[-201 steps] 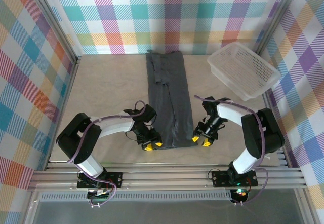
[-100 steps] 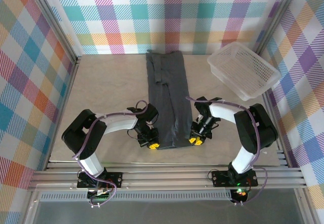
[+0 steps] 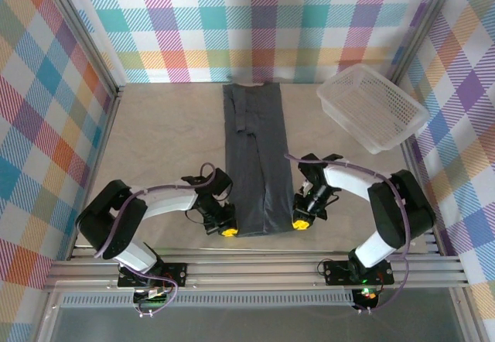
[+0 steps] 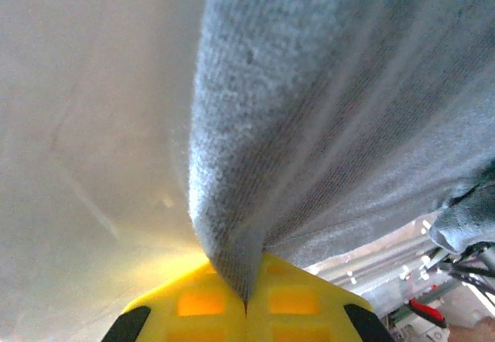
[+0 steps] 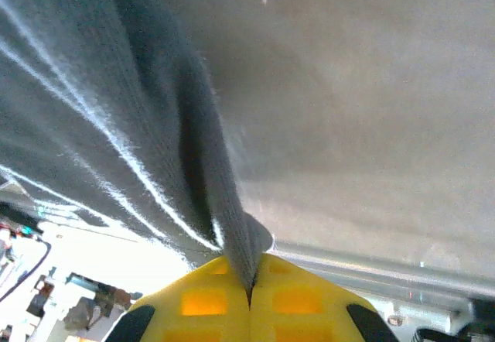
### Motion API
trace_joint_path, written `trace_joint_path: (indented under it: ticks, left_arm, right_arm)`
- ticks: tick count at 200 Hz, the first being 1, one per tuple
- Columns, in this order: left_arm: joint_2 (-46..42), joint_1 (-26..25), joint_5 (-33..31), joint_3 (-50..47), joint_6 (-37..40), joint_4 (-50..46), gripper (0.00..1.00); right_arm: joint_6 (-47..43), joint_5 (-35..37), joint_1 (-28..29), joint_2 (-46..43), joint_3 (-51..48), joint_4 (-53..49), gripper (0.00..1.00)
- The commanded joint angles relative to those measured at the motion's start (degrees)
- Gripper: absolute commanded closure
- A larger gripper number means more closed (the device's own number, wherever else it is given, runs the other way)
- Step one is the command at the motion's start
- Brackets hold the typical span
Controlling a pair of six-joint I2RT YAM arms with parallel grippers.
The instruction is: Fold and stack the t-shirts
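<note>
A dark slate-grey t-shirt (image 3: 257, 156) lies as a long narrow strip down the middle of the table, running from the back wall toward me. My left gripper (image 3: 230, 230) is shut on its near left corner. In the left wrist view the grey cloth (image 4: 309, 110) rises out of the pinch between the yellow fingers (image 4: 193, 303). My right gripper (image 3: 298, 224) is shut on the near right corner. The right wrist view has a fold of the cloth (image 5: 139, 110) caught between its yellow fingers (image 5: 302, 303).
A white mesh basket (image 3: 371, 107) stands at the back right, tilted toward the corner. Plaid walls close the table on three sides. A metal rail (image 3: 255, 268) runs along the near edge just behind both grippers. Bare tabletop (image 3: 162, 141) lies left of the shirt.
Both grippers moved in onto the shirt's near corners and shut on the cloth. The near hem has shifted slightly toward me.
</note>
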Motion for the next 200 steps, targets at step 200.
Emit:
trace_joint_path:
  ticks: [200]
  left_arm:
    - [-7.4,9.3,-6.9,12.3,-6.8,1.0,1.00]
  right_arm:
    - [3.1,4.0,-4.7,5.4,24.9,-10.2,1.00]
